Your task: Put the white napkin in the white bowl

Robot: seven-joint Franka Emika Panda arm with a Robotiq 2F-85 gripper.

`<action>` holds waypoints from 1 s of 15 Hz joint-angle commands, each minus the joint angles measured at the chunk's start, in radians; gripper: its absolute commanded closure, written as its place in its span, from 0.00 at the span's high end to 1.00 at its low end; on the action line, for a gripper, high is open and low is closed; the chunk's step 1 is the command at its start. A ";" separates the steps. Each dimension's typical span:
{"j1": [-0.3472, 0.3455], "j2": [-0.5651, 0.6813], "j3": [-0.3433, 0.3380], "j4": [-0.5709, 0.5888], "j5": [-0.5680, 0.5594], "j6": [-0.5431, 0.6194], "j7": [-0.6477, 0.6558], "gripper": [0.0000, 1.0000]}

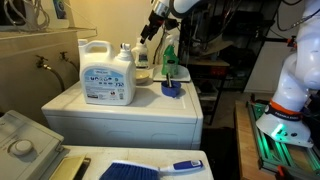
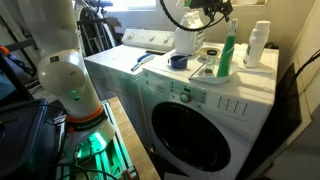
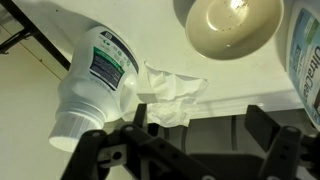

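Note:
In the wrist view the crumpled white napkin (image 3: 172, 95) lies on the white washer top, against a white bottle (image 3: 95, 80) that stands upright. The white bowl (image 3: 235, 25) stands just beyond the napkin and looks empty. My gripper (image 3: 200, 128) is open and empty, hovering above the washer's edge with the napkin near its left finger. In both exterior views the gripper (image 1: 150, 32) (image 2: 216, 14) hangs above the cluster of things on the washer. I cannot make out the napkin there.
A large white detergent jug (image 1: 107, 75) (image 2: 188, 40), a green bottle (image 1: 170, 58) (image 2: 228, 55) and a small blue cup (image 1: 173, 90) crowd the washer top (image 1: 150, 108). A blue brush (image 1: 150, 168) lies on a lower surface in front.

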 commanded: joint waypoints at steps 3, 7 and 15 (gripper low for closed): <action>0.054 0.067 0.024 0.113 0.098 -0.041 0.143 1.00; 0.141 0.278 -0.046 0.346 -0.089 -0.009 0.372 1.00; 0.164 0.499 -0.106 0.571 -0.004 -0.226 0.452 1.00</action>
